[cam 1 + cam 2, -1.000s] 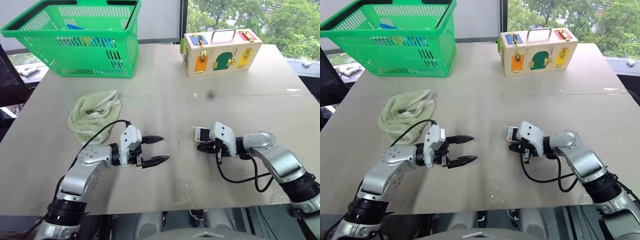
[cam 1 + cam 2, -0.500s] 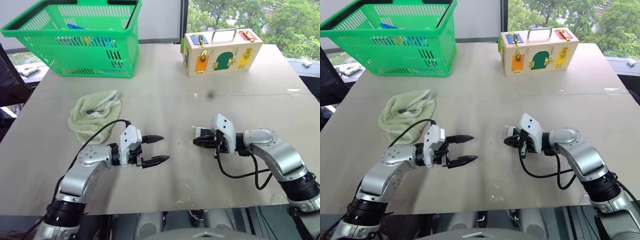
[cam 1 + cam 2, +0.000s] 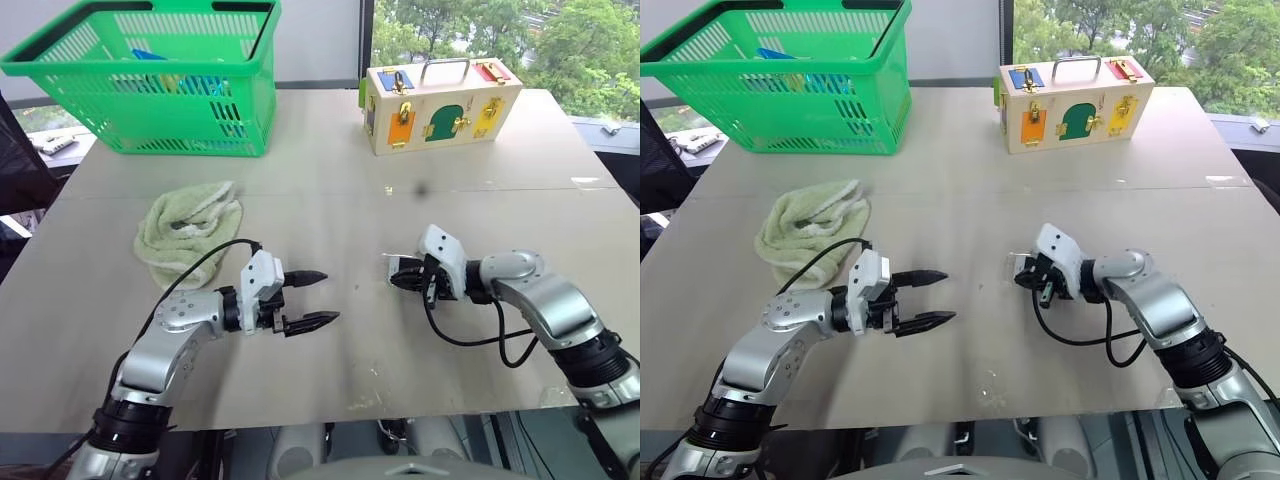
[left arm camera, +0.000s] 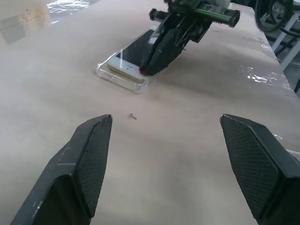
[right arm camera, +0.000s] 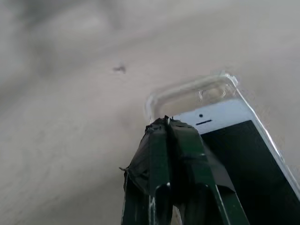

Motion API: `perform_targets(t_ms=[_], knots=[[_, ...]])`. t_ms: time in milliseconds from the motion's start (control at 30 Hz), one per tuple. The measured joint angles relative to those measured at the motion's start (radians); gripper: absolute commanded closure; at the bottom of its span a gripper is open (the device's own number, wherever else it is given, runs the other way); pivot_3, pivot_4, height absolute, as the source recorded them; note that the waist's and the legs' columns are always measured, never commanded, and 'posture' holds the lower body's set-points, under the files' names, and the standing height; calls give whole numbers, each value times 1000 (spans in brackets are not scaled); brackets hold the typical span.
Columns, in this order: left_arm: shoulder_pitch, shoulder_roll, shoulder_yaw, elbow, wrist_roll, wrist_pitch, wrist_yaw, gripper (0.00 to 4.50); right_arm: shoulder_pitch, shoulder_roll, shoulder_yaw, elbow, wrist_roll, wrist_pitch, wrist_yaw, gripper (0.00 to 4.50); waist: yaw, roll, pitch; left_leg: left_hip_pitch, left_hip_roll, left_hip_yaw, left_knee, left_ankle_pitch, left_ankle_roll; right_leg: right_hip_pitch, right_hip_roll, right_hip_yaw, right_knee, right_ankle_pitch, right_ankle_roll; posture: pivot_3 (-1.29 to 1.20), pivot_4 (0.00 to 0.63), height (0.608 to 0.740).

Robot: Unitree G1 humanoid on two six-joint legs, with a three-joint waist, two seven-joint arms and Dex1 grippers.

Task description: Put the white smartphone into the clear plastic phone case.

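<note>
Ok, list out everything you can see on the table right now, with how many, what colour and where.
white smartphone: one, white with dark screen, lying in the case under the right fingers
clear plastic phone case: one, transparent, on the table right of centre
towel: one, pale green, crumpled, left of centre
basket: one, green, far left
latch box: one, wooden with coloured doors, far right
table: one, beige
left gripper: one, black fingers, open, over bare table
right gripper: one, black, shut, tips on the phone
</note>
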Motion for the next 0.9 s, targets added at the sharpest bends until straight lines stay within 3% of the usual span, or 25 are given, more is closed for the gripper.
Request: perform_targets(t_ms=[233, 367, 533, 667, 833, 900], knots=[[0, -12, -12, 69, 24, -55, -23, 722, 13, 6, -4, 14, -12, -38, 2, 4444, 0, -2, -3, 2, 1, 0, 0, 0, 0, 1, -3, 0, 0, 0, 0, 0, 150, 740], [-25, -14, -36, 97, 59, -57, -17, 722, 91, 30, -102, -20, 78, -30, 1, 4444, 4, 0, -1, -2, 0, 0, 0, 0, 0, -1, -2, -1, 0, 0, 0, 0, 150, 740], [-140, -47, -95, 126, 86, -24, -9, 722, 148, -15, -299, -237, 208, 69, -44, 4444, 5, 3, 1, -4, -1, -1, 0, 0, 0, -1, 0, -1, -2, 0, 1, 0, 150, 740], [-238, -95, -129, 188, 118, 13, 21, 1887, 231, -61, -372, -332, 215, 129, -133, 4500, 6, 3, 1, -4, -1, -1, 0, 0, 0, -1, 1, -1, -3, 0, 1, 0, 150, 740], [-327, -158, -182, 263, 167, 36, 51, 4431, 336, -105, -434, -388, 140, 176, -285, 4500, 0, 3, 1, -4, -2, 0, 0, 0, 0, -1, 1, 0, -3, 0, 1, 0, 150, 740], [-347, -184, -207, 272, 186, 47, 67, 4431, 350, -99, -450, -391, 116, 189, -339, 4500, 0, 3, 1, -3, -1, 0, 0, 0, 0, -1, 2, 0, -2, 1, 1, 0, 150, 740]])
